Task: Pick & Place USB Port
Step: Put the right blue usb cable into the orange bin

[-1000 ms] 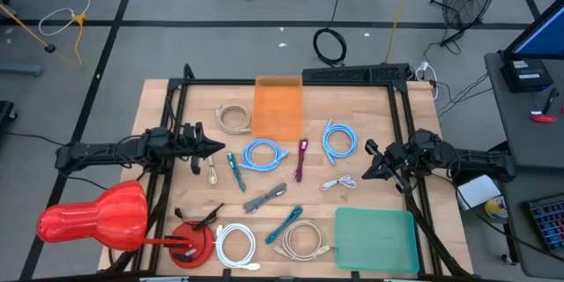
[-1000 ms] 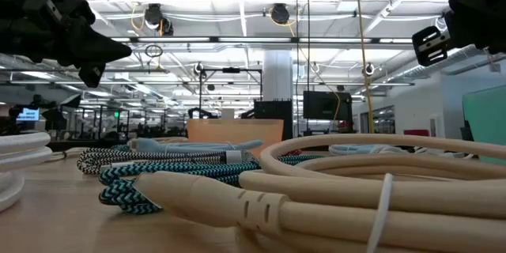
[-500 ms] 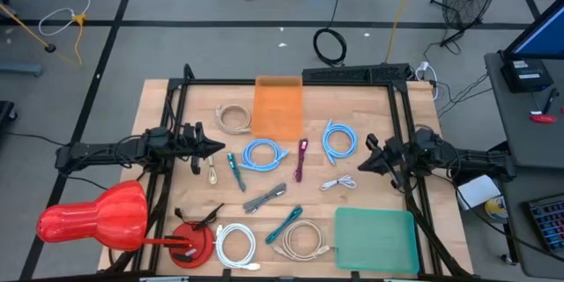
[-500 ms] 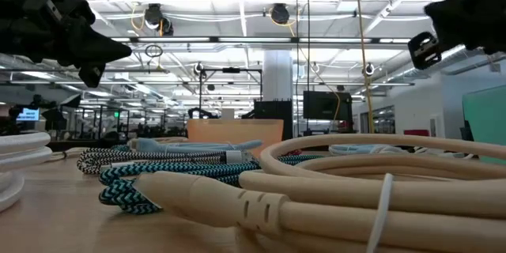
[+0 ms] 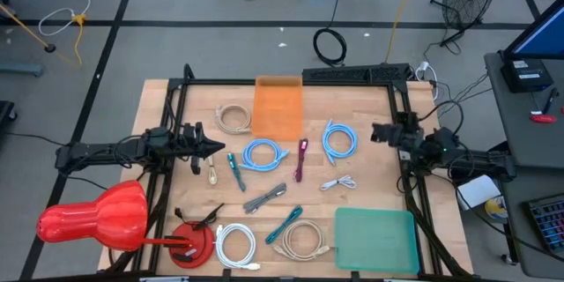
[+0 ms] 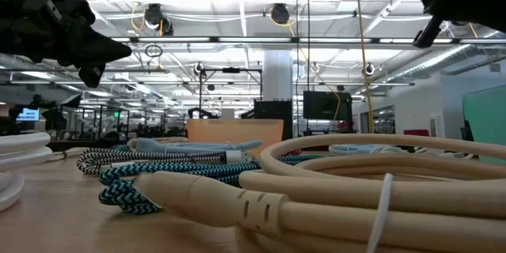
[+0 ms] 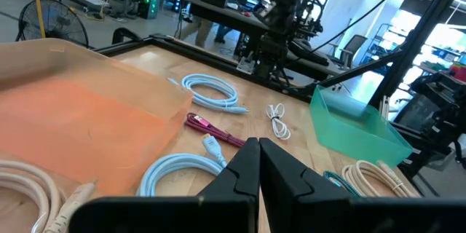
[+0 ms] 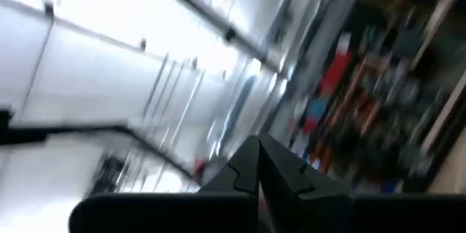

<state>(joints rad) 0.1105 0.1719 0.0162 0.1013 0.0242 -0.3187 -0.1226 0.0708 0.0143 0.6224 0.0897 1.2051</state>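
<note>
- The left gripper (image 5: 217,147) hovers over the left part of the counter (image 5: 370,189), exactly where it hung a second ago; its jaws are clenched and hold nothing, as the left wrist view shows them pressed tip to tip.
- Just ahead of it lie a small cream-coloured cable (image 5: 211,173) and a teal cable (image 5: 235,170), with a beige coil (image 5: 233,119) beyond them beside the orange tray (image 5: 278,106). None of these has shifted.
- In the middle, the likely task pieces all rest loose on the wood: a blue coil (image 5: 263,154), a magenta USB cable (image 5: 300,159), a grey connector piece (image 5: 264,198) and a small white USB cable (image 5: 337,181). Which one counts as the "USB port" cannot be told from here.
- The second blue coil (image 5: 338,139) lies just beside the right arm's new position.
- The right gripper (image 5: 379,132) is the one thing that has changed: over the last second it has swung up and toward the far side of the counter, its wrist camera now tipped at the ceiling. Its jaws are clenched and empty.
- The green tray (image 5: 377,240), probably the drop-off, sits at the near right with nothing in it.
- Judgement: no pick has begun; the right arm's swing looks like repositioning, so the whole task remains ahead.
</note>
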